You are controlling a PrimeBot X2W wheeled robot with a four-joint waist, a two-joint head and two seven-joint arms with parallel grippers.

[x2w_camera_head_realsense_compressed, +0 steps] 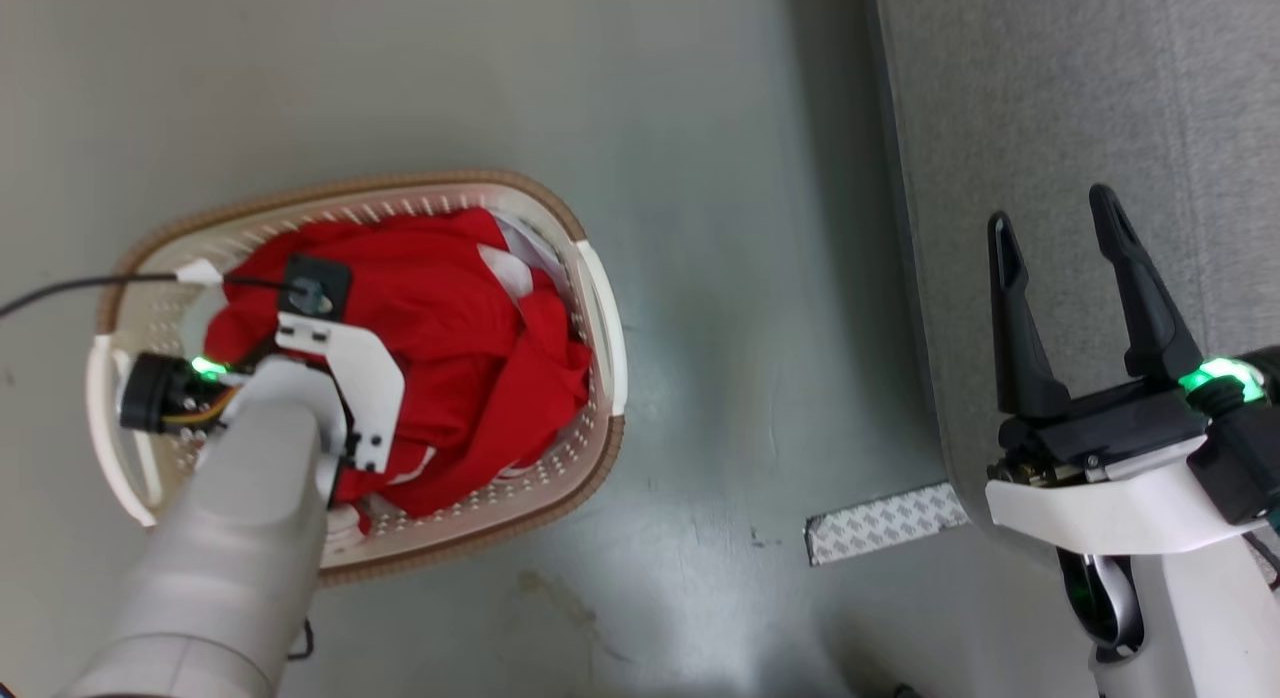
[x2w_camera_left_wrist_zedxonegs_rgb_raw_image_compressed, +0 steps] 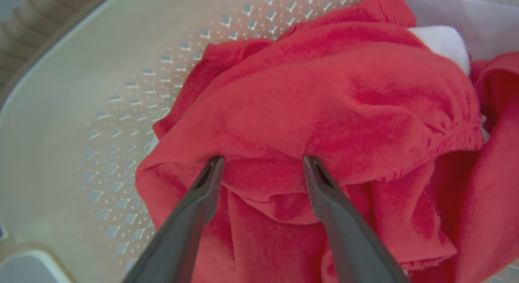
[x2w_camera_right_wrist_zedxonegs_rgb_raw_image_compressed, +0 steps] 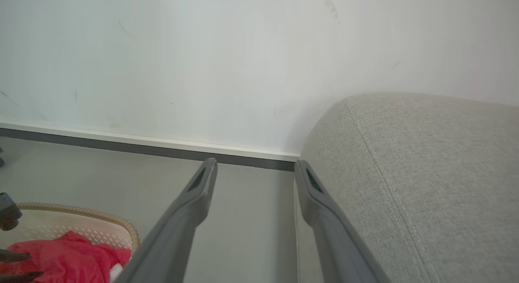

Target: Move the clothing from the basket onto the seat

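Soft, light, floppy clothing (x2w_camera_left_wrist_zedxonegs_rgb_raw_image_compressed: pixel 344 96) (bunched in basket (x2w_camera_left_wrist_zedxonegs_rgb_raw_image_compressed: pixel 73 96)): pinch raised fold at left; left gripper (x2w_camera_left_wrist_zedxonegs_rgb_raw_image_compressed: pixel 262 159) wide open, empty.

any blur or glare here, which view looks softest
Left wrist view is softest: the red clothing looks grainy up close and the basket wall smears at the left edge. Head view is sharp, with a soft shadow on the floor beside the sofa. Right wrist view is evenly lit, no harsh glare.
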